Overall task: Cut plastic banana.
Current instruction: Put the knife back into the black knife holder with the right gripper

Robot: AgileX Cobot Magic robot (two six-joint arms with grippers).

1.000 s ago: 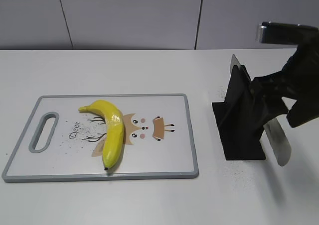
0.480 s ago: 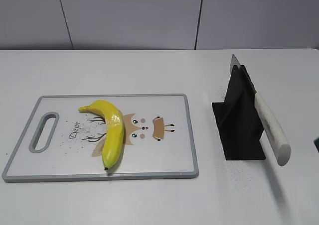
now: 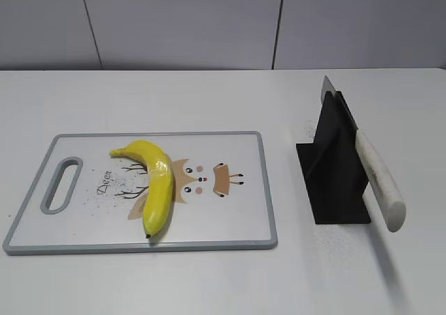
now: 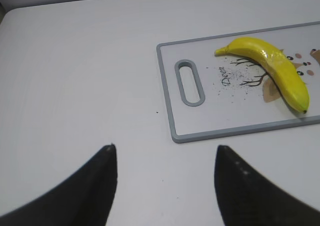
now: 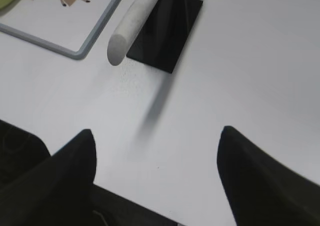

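The plastic banana (image 3: 155, 181) is bright yellow and lies on the white cutting board (image 3: 230, 217) with its dark tip near the front edge. It also shows in the left wrist view (image 4: 272, 68). A knife with a white handle (image 3: 379, 179) rests in a black stand (image 3: 333, 168), handle pointing to the front; it shows in the right wrist view (image 5: 132, 26) too. My left gripper (image 4: 164, 148) is open and empty over bare table in front of the board's left end. My right gripper (image 5: 156, 133) is open and empty, in front of the knife handle. Neither gripper shows in the exterior view.
The cutting board (image 4: 170, 106) has a grey rim and a handle slot (image 4: 189, 82) at its left end. The black stand (image 5: 167, 31) sits on the white table right of the board. A grey wall runs behind the table.
My right arm was over the knife stand a second ago and has withdrawn out of the exterior view to the right. The knife stays in the stand. The banana has not moved.
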